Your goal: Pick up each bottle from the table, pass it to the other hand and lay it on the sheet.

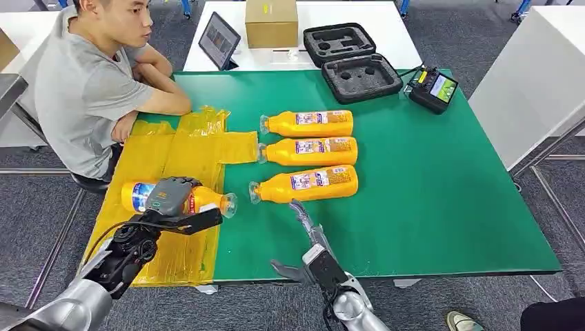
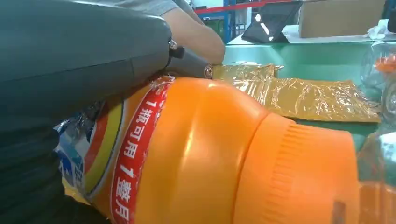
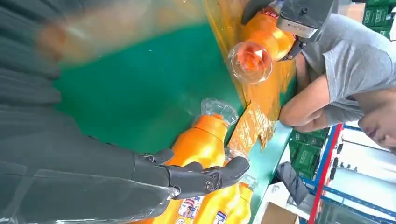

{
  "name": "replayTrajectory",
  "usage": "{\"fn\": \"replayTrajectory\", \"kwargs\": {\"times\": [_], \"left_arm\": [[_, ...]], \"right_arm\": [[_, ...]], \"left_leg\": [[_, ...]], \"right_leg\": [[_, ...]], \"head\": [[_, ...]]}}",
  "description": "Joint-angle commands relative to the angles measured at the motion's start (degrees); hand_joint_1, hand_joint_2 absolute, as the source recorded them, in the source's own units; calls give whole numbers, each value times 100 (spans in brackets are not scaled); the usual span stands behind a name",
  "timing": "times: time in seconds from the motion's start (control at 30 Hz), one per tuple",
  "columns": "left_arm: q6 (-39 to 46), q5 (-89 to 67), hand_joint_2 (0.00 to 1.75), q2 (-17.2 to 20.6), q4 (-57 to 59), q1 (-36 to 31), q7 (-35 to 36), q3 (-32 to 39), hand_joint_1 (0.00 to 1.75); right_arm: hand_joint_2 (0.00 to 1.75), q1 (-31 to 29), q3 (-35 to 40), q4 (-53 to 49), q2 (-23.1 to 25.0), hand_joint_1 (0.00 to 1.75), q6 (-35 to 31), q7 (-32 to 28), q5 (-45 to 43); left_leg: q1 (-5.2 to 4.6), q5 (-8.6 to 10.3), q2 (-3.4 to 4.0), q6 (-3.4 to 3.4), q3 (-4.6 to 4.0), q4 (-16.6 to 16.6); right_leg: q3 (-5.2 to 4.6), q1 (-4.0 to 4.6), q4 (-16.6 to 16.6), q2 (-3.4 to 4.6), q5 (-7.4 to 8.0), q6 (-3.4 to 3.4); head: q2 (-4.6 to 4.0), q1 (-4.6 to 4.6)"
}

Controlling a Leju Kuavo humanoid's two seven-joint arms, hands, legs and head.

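An orange bottle (image 1: 178,198) is held in the curled fingers of the left hand (image 1: 174,204) over the yellow sheet (image 1: 155,165); the right hand (image 1: 307,245) is spread wide, three bottles (image 1: 309,153) lying just beyond its fingertips

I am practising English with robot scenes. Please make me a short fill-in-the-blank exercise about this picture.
1. The left hand holds a bottle over the ____ sheet.
2. ____ bottles lie side by side on the green mat, none of them held.
3. The right hand holds ____.
4. A person sits beside the ____.

Missing words: yellow; three; nothing; table
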Motion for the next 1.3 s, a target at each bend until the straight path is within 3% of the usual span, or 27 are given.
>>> {"fn": "replayTrajectory", "kwargs": {"times": [0.03,0.1,1.0,1.13,1.2,1.3], "left_arm": [[-99,-86,0,-148,610,-226,113,-252,23],[-191,-122,0,-189,693,-314,163,-297,0],[-275,-61,0,-409,1183,-578,225,-200,0],[183,-34,0,-385,311,-360,-159,-208,0],[810,-152,0,-314,-692,-45,-171,-221,0],[421,247,0,-271,-1479,237,-331,-279,0]], "right_arm": [[175,-214,77,364,39,0,-42,6,-42],[175,-219,110,380,47,0,-46,6,-58],[175,-338,151,500,-5,0,-253,6,-195],[175,-294,115,483,-27,0,-344,6,-138],[175,-255,77,454,-50,0,-379,6,-127],[175,-222,54,416,-76,0,-386,6,-129]], "left_leg": [[3,-4,-4,-6,17,-4],[5,-5,-6,-7,19,-3],[2,-3,-3,-5,11,-2],[1,-1,-5,-4,5,-3],[4,-5,-9,-5,5,1],[2,-4,-12,-3,-1,2]], "right_leg": [[18,3,-5,2,-4,-5],[21,4,-5,0,-5,-6],[12,1,-4,2,-2,-3],[6,1,-3,-1,-2,-3],[9,3,-3,-4,-5,-3],[2,2,-2,-8,-6,-2]], "head": [[0,0],[0,0],[0,0],[0,0],[0,0],[0,0]]}}
